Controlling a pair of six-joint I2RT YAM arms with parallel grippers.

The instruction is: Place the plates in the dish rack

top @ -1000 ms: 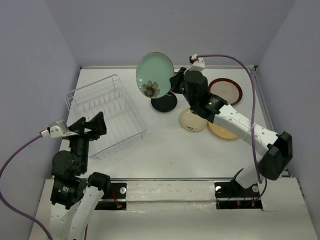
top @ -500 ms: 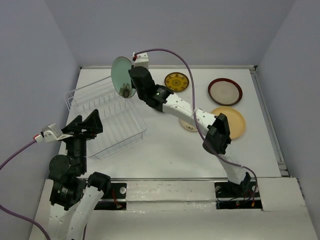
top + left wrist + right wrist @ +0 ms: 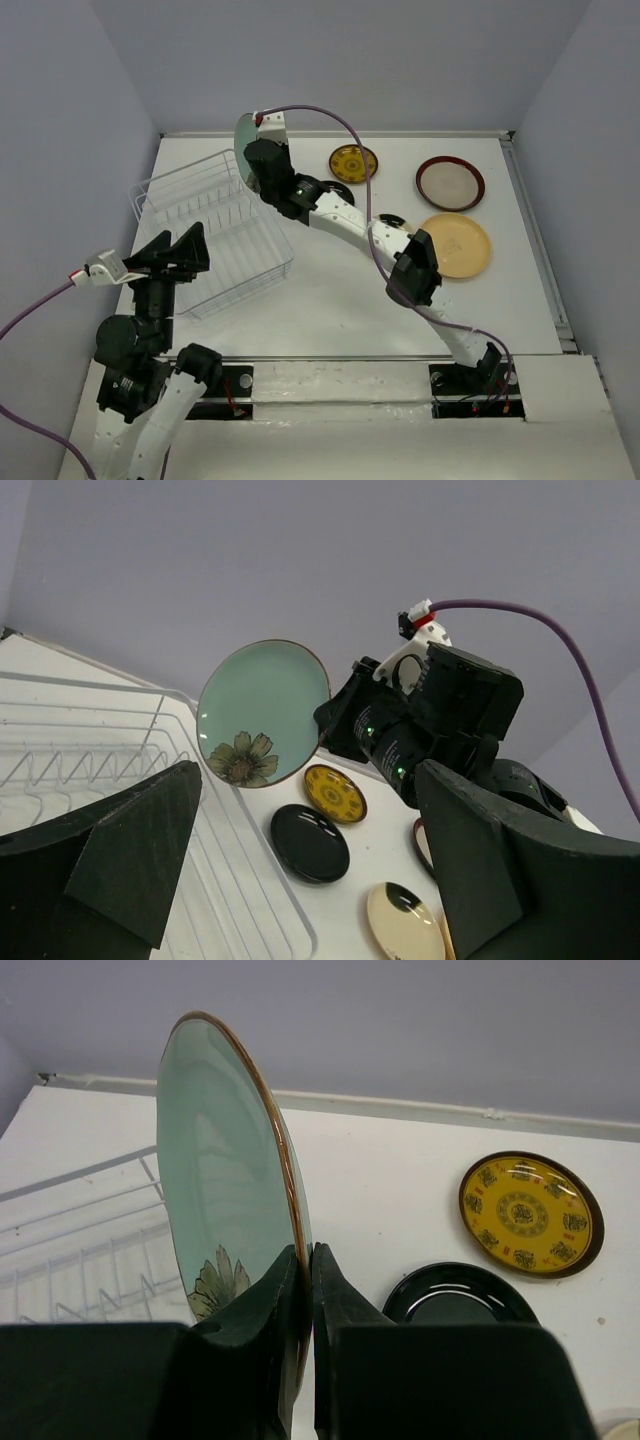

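My right gripper (image 3: 256, 158) is shut on the rim of the mint-green flower plate (image 3: 242, 143) and holds it upright, on edge, above the far right end of the white wire dish rack (image 3: 212, 232). In the right wrist view the fingers (image 3: 310, 1256) pinch the plate's lower rim (image 3: 222, 1160), with the rack (image 3: 85, 1250) below left. The left wrist view shows the plate's face (image 3: 263, 713). My left gripper (image 3: 172, 255) is open and empty at the rack's near left end. The small yellow patterned plate (image 3: 352, 163) and the small black plate (image 3: 310, 843) lie on the table.
The red-rimmed beige plate (image 3: 450, 182) and the plain orange-yellow plate (image 3: 456, 246) lie at the right. The cream dark-rimmed plate (image 3: 404, 923) lies partly under my right arm. The right arm stretches diagonally across the table's middle. Walls close in the table's back and sides.
My right arm has swung left with the mint-green plate, from above the black plate to over the rack's far end, turning it on edge. The left gripper has barely moved.
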